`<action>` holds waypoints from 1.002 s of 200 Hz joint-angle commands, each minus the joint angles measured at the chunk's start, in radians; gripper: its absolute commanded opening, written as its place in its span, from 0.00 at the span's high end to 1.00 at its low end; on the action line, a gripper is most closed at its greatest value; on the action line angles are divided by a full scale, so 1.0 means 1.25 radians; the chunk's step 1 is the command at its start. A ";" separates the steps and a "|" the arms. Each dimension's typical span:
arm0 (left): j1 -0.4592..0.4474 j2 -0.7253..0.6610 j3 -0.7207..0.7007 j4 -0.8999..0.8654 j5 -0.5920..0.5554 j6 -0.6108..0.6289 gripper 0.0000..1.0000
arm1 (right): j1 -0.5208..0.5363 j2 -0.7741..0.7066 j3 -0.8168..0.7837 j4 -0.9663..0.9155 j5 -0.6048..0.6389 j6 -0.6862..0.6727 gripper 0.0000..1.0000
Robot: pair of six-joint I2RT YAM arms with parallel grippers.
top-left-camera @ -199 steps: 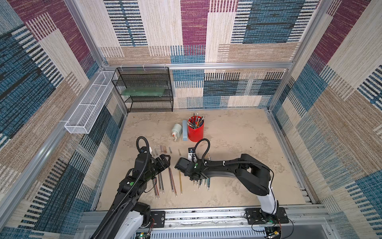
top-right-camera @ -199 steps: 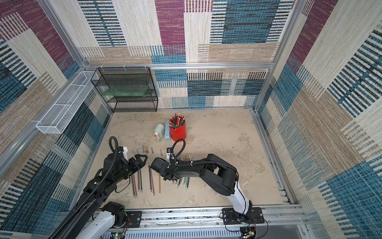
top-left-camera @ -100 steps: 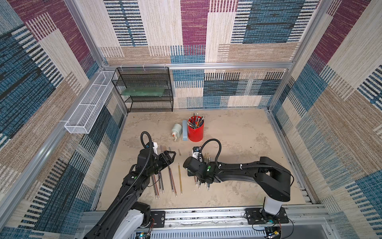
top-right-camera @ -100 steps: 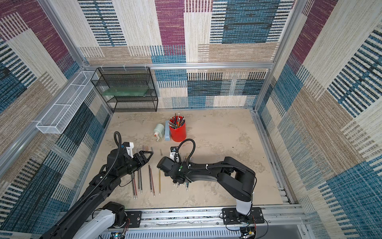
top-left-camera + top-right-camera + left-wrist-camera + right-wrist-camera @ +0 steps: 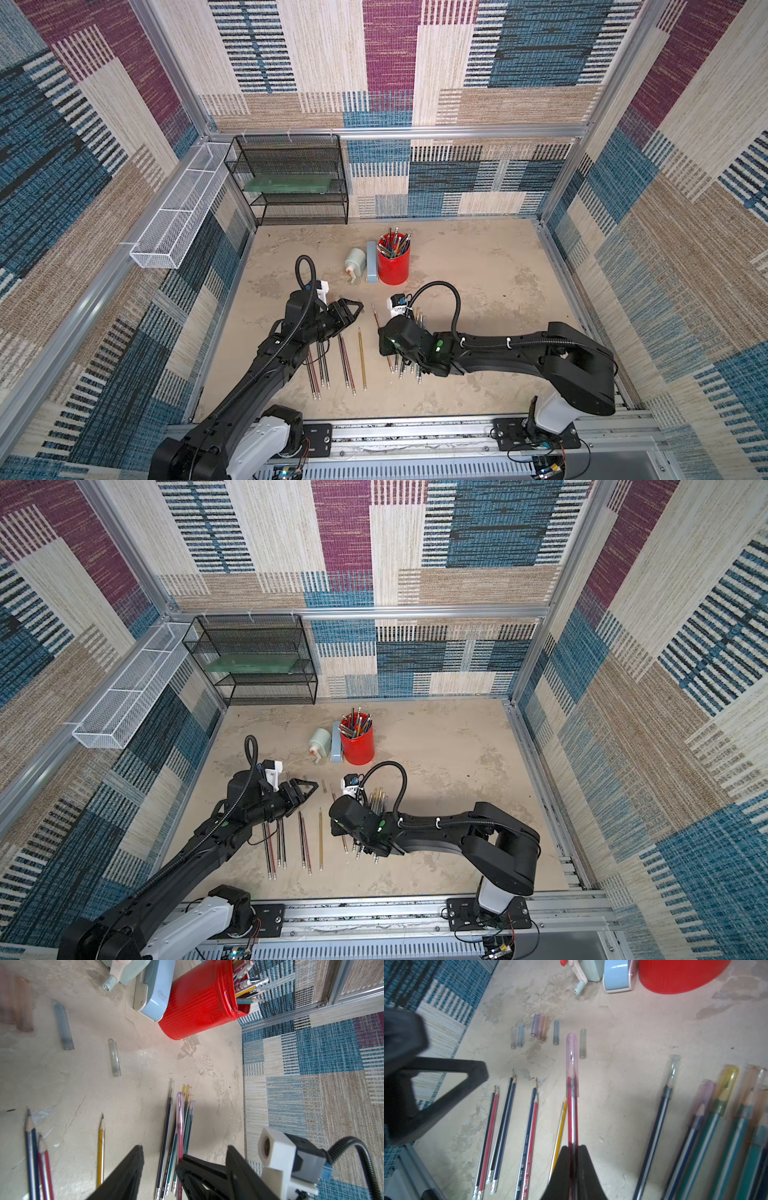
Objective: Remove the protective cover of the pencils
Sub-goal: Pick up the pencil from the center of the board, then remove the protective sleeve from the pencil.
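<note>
Two arms lean low over the beige mottled counter [image 5: 478, 291]. My right arm [image 5: 498, 357] lies nearly level, elbow folded back, the right tool [image 5: 573, 1148] clamped on a red-striped pencil [image 5: 572, 1118] wearing a translucent pink cap [image 5: 572, 1057]. My left arm [image 5: 266, 365] slants forward, left tool [image 5: 352, 306] apart and empty, just beyond the points of the bare striped pencils [image 5: 345, 365] lying in a row.

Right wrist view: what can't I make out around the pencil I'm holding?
- Red pencil: eraser end hidden by the right claw.
- Capped pencils: blurred, cut off by the edge; count unclear.
- Pink cap: too small to tell in both top views.
</note>
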 commanded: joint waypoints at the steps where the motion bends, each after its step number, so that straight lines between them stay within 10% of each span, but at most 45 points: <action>1: -0.011 0.023 0.009 0.051 0.023 -0.026 0.33 | 0.004 -0.012 -0.005 0.062 -0.006 -0.018 1.00; 102: -0.039 0.059 0.015 0.068 0.005 -0.017 0.38 | 0.010 -0.030 -0.016 0.102 -0.033 -0.034 1.00; 200: -0.041 0.079 0.007 0.094 0.012 -0.017 0.68 | 0.026 -0.028 -0.009 0.108 -0.037 -0.040 1.00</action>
